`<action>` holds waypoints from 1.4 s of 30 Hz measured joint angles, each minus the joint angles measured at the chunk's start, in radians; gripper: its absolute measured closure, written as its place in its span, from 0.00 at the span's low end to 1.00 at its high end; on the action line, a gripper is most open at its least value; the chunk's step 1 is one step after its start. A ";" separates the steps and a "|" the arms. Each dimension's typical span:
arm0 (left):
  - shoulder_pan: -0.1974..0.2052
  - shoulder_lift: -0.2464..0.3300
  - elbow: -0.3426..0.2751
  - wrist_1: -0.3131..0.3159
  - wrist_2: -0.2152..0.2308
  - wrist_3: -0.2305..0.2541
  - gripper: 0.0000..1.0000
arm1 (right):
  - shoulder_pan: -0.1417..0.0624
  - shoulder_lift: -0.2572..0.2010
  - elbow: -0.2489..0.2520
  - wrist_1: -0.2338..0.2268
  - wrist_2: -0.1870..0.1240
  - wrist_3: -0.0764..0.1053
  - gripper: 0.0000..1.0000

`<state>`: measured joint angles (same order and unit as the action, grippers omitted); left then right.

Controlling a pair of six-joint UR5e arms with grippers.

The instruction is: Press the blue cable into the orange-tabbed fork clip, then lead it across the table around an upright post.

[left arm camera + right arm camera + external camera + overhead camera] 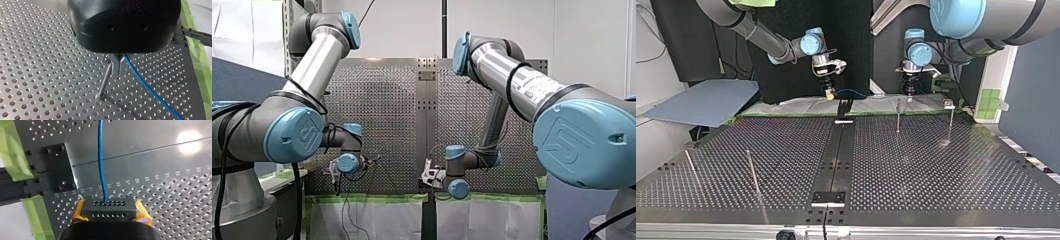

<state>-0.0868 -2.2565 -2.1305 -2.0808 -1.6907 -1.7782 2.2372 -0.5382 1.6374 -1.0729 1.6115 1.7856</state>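
In the left wrist view my left gripper [116, 73] has its metal fingers shut on the blue cable [150, 90], which runs away over the perforated table. A thin upright post [105, 80] stands right beside the fingers. In the top view this gripper [908, 94] hangs just behind that post [898, 116]. My right gripper [110, 216] has yellow pads shut on a black perforated block [108, 208], from which the blue cable [100, 157] leads straight ahead. Seen from the top view, my right gripper [828, 93] is beside a black clip [843, 107] on the centre strip; orange-yellow shows at its fingers.
Another post [951, 122] stands to the right of the first one in the top view, and two leaning posts [752, 171] stand at its near left. A grey sheet [706, 102] lies off the table's far left. Green tape [15, 157] edges the table.
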 joint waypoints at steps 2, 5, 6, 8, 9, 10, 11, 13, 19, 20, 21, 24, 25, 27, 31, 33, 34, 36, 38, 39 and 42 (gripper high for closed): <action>0.001 0.000 0.000 0.003 -0.001 -0.005 0.98 | 0.000 0.004 -0.002 0.001 0.000 0.000 1.00; 0.002 -0.003 0.000 0.012 -0.002 -0.014 0.98 | 0.000 0.010 -0.003 0.001 -0.001 0.000 1.00; 0.003 -0.008 0.000 0.014 -0.001 -0.016 0.98 | 0.000 0.014 -0.004 0.001 -0.001 0.000 1.00; 0.004 -0.020 0.001 0.019 -0.001 -0.018 0.98 | -0.001 0.025 -0.005 0.002 -0.001 0.000 1.00; 0.004 -0.030 0.001 0.023 0.000 -0.018 0.98 | -0.001 0.028 -0.006 0.002 -0.001 0.000 1.00; 0.005 -0.037 0.001 0.028 0.000 -0.018 0.98 | -0.001 0.031 -0.006 0.003 -0.002 -0.001 1.00; 0.005 -0.042 0.001 0.035 0.001 -0.017 0.98 | -0.001 0.032 -0.006 0.004 -0.002 -0.001 1.00; 0.005 -0.050 0.001 0.048 0.003 -0.017 0.98 | -0.001 0.034 -0.006 0.004 -0.003 -0.002 1.00; 0.006 -0.055 0.001 0.052 0.006 -0.021 0.98 | -0.001 0.036 -0.008 0.003 -0.004 -0.002 1.00; 0.007 -0.055 0.001 0.052 0.008 -0.025 0.98 | -0.001 0.037 -0.009 0.004 -0.004 -0.002 1.00; 0.009 -0.055 0.001 0.052 0.011 -0.030 0.98 | -0.001 0.037 -0.010 0.005 -0.004 -0.002 1.00; 0.012 -0.055 0.000 0.050 0.015 -0.038 0.98 | -0.001 0.037 -0.014 0.008 -0.005 -0.002 1.00; 0.013 -0.055 0.001 0.049 0.015 -0.039 0.98 | -0.001 0.037 -0.016 0.010 -0.005 -0.002 1.00; 0.015 -0.055 0.001 0.050 0.016 -0.041 0.98 | -0.001 0.037 -0.019 0.015 -0.005 -0.003 1.00; 0.019 -0.055 0.014 0.040 0.016 -0.046 0.98 | -0.001 0.037 -0.022 0.022 -0.005 -0.003 1.00; 0.021 -0.055 0.026 0.028 0.016 -0.047 0.98 | -0.001 0.037 -0.023 0.023 -0.005 -0.003 1.00; 0.022 -0.055 0.030 0.022 0.017 -0.047 0.98 | -0.001 0.037 -0.023 0.024 -0.005 -0.003 1.00; 0.023 -0.055 0.041 0.010 0.020 -0.047 0.98 | -0.001 0.037 -0.025 0.026 -0.005 -0.003 1.00; 0.024 -0.055 0.050 0.000 0.022 -0.047 0.98 | -0.001 0.037 -0.027 0.032 -0.005 -0.003 1.00; 0.025 -0.055 0.057 -0.007 0.023 -0.048 0.98 | -0.001 0.037 -0.029 0.035 -0.005 -0.003 1.00; 0.026 -0.055 0.076 -0.029 0.024 -0.049 0.98 | -0.002 0.037 -0.033 0.043 -0.005 -0.003 1.00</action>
<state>-0.0608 -2.3116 -2.0542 -2.1098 -1.6667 -1.8268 2.2353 -0.5010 1.6046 -1.0300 1.6062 1.7822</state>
